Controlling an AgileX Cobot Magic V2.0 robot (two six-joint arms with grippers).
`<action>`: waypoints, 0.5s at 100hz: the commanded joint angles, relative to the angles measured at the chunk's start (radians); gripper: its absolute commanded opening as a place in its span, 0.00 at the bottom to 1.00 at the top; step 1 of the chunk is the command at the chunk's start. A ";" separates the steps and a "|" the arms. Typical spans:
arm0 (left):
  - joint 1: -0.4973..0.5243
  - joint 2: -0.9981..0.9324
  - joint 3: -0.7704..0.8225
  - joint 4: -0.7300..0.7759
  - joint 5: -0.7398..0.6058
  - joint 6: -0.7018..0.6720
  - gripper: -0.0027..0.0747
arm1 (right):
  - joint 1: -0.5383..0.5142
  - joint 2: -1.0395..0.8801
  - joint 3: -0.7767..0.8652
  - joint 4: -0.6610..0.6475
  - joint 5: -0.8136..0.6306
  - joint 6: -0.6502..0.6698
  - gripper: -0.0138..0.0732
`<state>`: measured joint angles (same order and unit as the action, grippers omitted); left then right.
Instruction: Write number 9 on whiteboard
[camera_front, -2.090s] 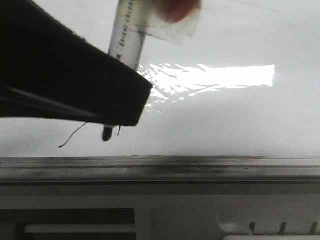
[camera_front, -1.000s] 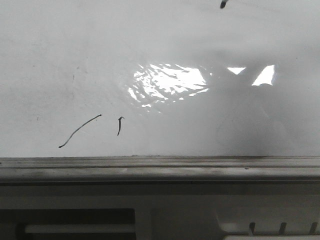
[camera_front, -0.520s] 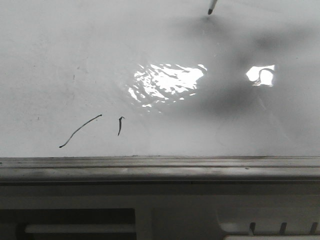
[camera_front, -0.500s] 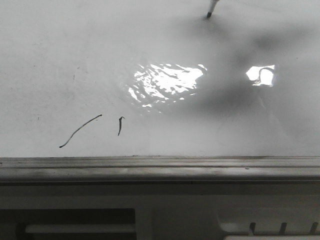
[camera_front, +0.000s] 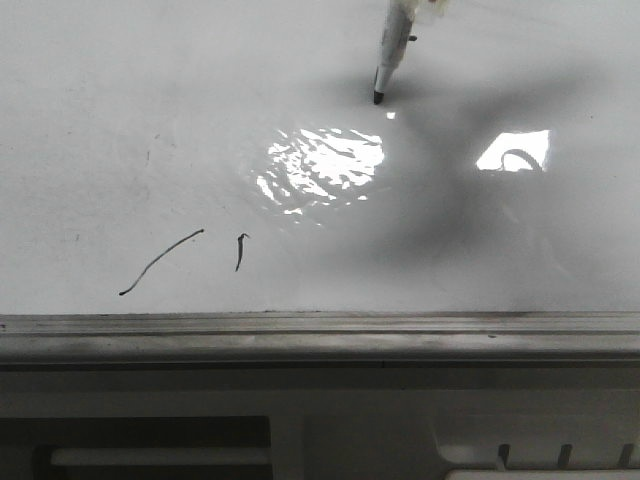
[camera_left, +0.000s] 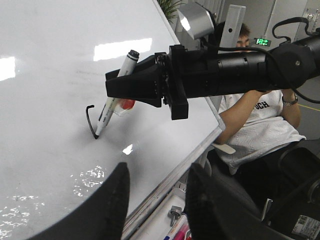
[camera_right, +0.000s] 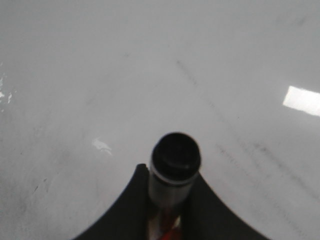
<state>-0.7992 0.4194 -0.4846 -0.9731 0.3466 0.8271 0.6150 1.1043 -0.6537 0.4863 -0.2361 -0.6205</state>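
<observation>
Marker tip at the whiteboard, first hooked stroke drawn.

Front view: the marker (camera_front: 390, 55) comes down from 12 o'clock, its tip at the whiteboard (camera_front: 100, 120) just above the glare patch (camera_front: 320, 170); a long curved stroke (camera_front: 160, 262) and a short tick (camera_front: 240, 251) lie toward 8 o'clock near the grey edge strip (camera_front: 320, 325).
Left wrist view: the right gripper (camera_left: 125, 82) is clamped on the marker, whose tip touches the lower end of a black hooked stroke (camera_left: 90, 117), the only part of the number 9 seen; the left gripper (camera_left: 155, 202) holds nothing, fingers apart. A seated person (camera_left: 255, 125) is at 3 o'clock.
Right wrist view: the marker's butt end (camera_right: 175, 157) sits between the closed fingers (camera_right: 132, 205) at 6 o'clock.
</observation>
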 joint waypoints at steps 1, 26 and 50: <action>0.002 0.005 -0.027 -0.030 -0.045 -0.011 0.34 | -0.023 -0.019 -0.015 -0.005 0.012 -0.036 0.07; 0.002 0.005 -0.027 -0.030 -0.051 -0.011 0.34 | -0.089 -0.015 -0.064 -0.005 0.005 -0.116 0.07; 0.002 0.005 -0.027 -0.030 -0.051 -0.011 0.34 | -0.114 0.019 -0.150 -0.005 -0.001 -0.120 0.07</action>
<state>-0.7992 0.4194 -0.4846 -0.9746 0.3466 0.8271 0.5228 1.1110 -0.7577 0.5022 -0.1496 -0.6976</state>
